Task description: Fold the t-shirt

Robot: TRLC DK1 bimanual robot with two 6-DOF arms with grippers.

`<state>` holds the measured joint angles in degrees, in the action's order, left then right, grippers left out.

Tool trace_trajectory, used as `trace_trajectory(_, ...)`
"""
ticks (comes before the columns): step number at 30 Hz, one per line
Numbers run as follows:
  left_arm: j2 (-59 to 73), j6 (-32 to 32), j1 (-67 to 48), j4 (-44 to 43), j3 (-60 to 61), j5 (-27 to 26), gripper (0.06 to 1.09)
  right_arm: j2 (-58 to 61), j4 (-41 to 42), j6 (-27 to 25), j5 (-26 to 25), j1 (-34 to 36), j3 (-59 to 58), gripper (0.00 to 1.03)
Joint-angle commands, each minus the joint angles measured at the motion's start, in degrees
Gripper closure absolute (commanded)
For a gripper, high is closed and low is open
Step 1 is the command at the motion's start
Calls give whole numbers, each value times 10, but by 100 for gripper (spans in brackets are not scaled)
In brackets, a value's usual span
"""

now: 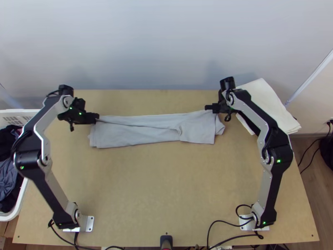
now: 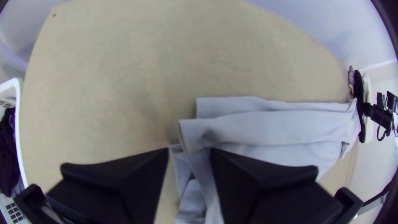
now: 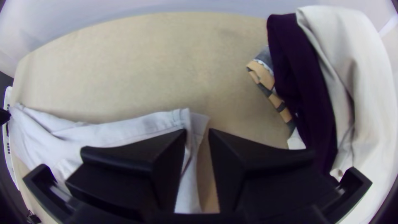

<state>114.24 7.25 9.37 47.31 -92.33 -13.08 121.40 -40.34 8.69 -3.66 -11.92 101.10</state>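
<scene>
Near twelve o'clock on the table point(image 1: 166, 187), the folded t-shirt point(image 1: 141, 136) is being judged light, floppy, best pinched at end corners. Left gripper point(image 2: 190, 150) at ten, right gripper point(image 3: 197, 132) at one: both are being seen closed.

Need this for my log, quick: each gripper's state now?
Left gripper: closed, at the t-shirt's end.
Right gripper: closed, at the t-shirt's other end.

Soft light, dark fisheye corners
</scene>
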Motion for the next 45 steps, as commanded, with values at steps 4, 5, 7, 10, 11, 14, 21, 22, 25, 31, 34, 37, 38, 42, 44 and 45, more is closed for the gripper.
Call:
trace_trajectory(4,-96,-22,23,-13,22,-5,11,-128,-41,-2,-6,0,12,6)
trace_trajectory(5,-103,-23,28,-12,24,-7,11,-147,-44,-1,-6,-1,8,4)
trace_trajectory(7,-119,-21,36,-10,37,-19,11,-187,-45,2,-6,-2,-5,4)
trace_trajectory(10,-137,-20,46,-9,63,-44,11,-230,-51,3,-5,-2,-13,4)
trace_trajectory(11,-141,-20,50,-9,73,-56,11,-241,-61,3,-3,-2,-12,4)
trace_trajectory(14,-156,-20,60,-8,104,-106,11,-267,-81,8,11,1,-8,4)
trace_trajectory(21,-147,-15,68,-9,160,-169,11,-296,-121,29,80,27,1,4)
trace_trajectory(22,-142,-15,68,-13,166,-170,11,-296,-126,33,99,35,5,4)
trace_trajectory(25,-130,-14,73,-26,174,-170,11,-302,-127,50,141,56,16,4)
trace_trajectory(31,-96,-11,79,-47,177,-171,11,-303,-127,59,164,68,21,4)
trace_trajectory(34,-74,-10,79,-57,178,-174,11,-303,-127,60,164,68,17,4)
trace_trajectory(37,-55,-10,77,-63,176,-179,11,-303,-127,60,164,68,10,4)
trace_trajectory(38,-48,-10,76,-64,175,-181,11,-303,-127,60,164,69,9,4)
trace_trajectory(42,-31,-12,68,-68,175,-186,11,-305,-127,59,163,70,2,4)
trace_trajectory(44,-23,-13,61,-68,175,-191,11,-306,-127,59,163,70,0,4)
trace_trajectory(45,-19,-15,57,-69,176,-193,11,-306,-127,59,163,70,-1,4)
